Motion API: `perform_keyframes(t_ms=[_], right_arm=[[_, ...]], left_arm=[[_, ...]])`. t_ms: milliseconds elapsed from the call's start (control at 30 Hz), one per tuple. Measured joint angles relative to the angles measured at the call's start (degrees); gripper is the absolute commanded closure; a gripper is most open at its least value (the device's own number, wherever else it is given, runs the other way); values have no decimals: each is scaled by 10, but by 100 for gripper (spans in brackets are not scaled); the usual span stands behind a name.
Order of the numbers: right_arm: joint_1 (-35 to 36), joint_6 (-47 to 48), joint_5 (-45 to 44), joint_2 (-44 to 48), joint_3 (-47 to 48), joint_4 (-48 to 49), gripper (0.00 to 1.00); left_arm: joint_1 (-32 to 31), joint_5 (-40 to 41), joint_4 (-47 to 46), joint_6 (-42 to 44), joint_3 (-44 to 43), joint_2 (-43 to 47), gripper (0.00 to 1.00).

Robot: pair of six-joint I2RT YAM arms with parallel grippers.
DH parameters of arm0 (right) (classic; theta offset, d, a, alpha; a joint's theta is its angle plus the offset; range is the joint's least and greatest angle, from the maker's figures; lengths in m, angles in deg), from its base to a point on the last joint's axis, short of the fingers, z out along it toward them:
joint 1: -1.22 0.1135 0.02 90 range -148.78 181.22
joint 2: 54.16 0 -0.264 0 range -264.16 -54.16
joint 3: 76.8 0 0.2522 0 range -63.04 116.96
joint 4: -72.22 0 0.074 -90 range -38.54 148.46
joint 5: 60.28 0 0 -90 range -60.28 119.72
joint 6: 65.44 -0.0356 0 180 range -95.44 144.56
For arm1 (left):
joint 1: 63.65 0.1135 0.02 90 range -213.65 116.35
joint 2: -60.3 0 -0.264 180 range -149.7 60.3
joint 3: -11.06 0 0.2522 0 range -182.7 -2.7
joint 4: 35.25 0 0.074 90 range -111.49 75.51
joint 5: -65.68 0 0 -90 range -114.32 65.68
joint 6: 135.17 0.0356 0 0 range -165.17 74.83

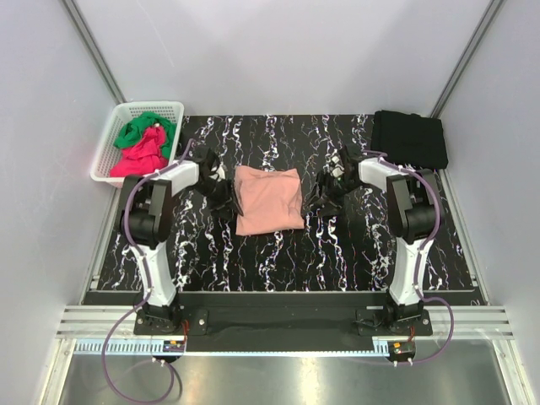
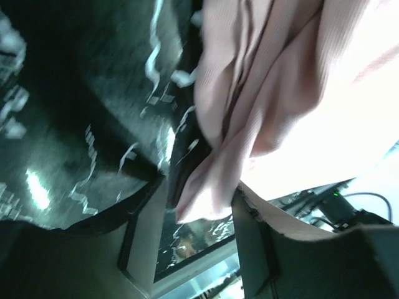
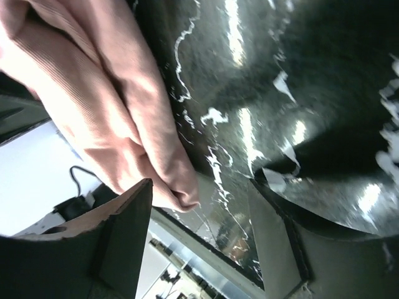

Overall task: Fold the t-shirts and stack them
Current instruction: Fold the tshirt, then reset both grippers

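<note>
Marbled tabletop (image 1: 278, 261), folded t-shirt (image 1: 268, 200) mid-surface

open tabletop (image 1: 278, 261) nearside, basket (image 1: 105, 157) far-left, black shirts (image 1: 410, 137) far-right

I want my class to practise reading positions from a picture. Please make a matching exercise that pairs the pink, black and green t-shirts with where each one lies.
Column A
1. pink t-shirt
2. black t-shirt
3. green t-shirt

Column B
a. in the white basket
b. folded at the far right corner of the table
c. folded in the middle of the table

Pairs: 1-c, 2-b, 3-a
</note>
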Motion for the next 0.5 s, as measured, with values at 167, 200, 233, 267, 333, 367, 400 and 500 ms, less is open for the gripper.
perform_keyframes(t_ms=[167, 200, 233, 267, 333, 367, 400, 500], right_arm=[[0, 3, -42, 35, -1, -24, 28], [0, 3, -49, 47, -1, -29, 28], [0, 3, -56, 60, -1, -33, 27], [0, 3, -63, 75, -1, -38, 27], [0, 3, -72, 108, -1, -45, 27], [0, 2, -73, 126, -1, -49, 26], [1, 1, -73, 143, -1, -51, 26], [5, -3, -73, 184, -1, -57, 25]], left_arm=[[-1, 52, 8, 2, 30, 61, 51], [-1, 65, 11, 1, 36, 80, 51], [-1, 79, 17, -1, 40, 101, 50], [-4, 94, 22, -2, 43, 122, 50], [-8, 124, 32, -7, 43, 164, 49], [-13, 140, 36, -9, 43, 187, 49], [-17, 148, 40, -10, 43, 203, 49], [-42, 173, 58, -13, 40, 251, 43]])
